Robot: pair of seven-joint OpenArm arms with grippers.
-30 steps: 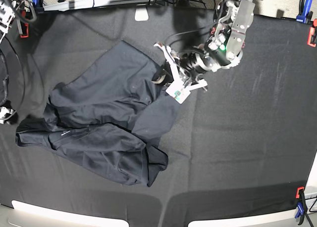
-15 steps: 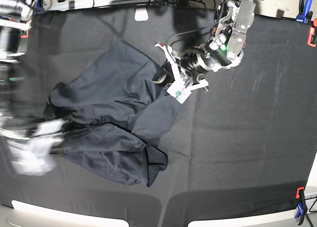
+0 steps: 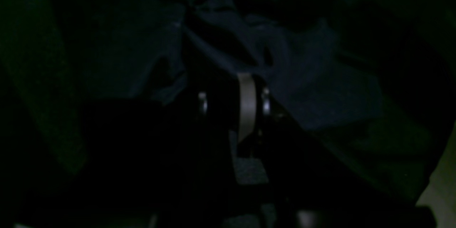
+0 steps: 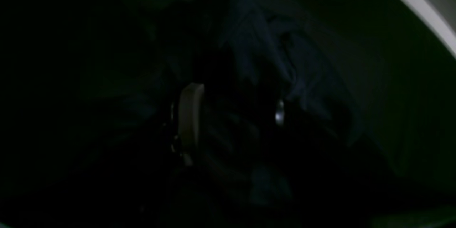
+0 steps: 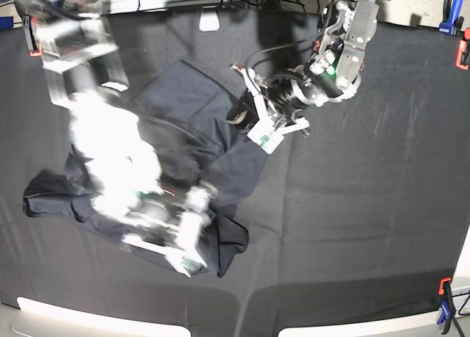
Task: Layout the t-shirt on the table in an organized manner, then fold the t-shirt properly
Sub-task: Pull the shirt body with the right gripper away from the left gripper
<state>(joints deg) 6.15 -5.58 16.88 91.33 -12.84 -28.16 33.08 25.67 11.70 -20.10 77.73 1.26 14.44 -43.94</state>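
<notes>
Beneath both arms, the table [image 5: 367, 205] spreads wide under its matte black cloth, with orange and blue clamps [image 5: 454, 25] at its far right edge, beyond the left arm. The t-shirt [image 5: 183, 113] lies rumpled on it, stretching from the left gripper across to the near-left side, under the right arm.

The right arm [image 5: 110, 146] is a pale motion blur in the base view, laid over the near half of the shirt. Its gripper, the right gripper [image 4: 235, 114], shows in its own dim wrist view with the jaws standing well apart above bunched dark folds; no fabric can be seen between them, though that view is very dark.

The left gripper [image 5: 253, 113] sits at the shirt's far-right edge, next to the collar area. Its jaws are drawn close together, and in its wrist view creases of the cloth run toward the fingertips [image 3: 245, 103], yet whether fabric is truly pinched there I cannot tell.
</notes>
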